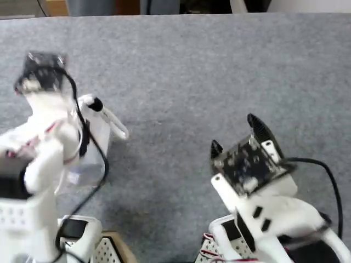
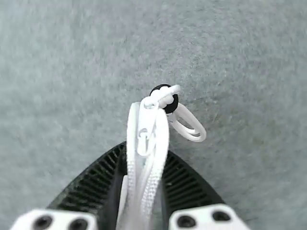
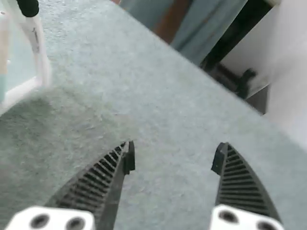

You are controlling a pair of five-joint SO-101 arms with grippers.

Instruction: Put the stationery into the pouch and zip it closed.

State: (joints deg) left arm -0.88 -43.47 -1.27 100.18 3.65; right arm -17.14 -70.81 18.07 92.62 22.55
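You are looking at one pouch and two arms: your left gripper is clamping the pouch's zipper edge at the grey table's left side, while your right gripper is hovering apart, fingers spread wide, gripping nothing.

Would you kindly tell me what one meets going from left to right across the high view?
First the clear plastic pouch with a white zip → its white cord loop → the right gripper with black ridged fingers, open.
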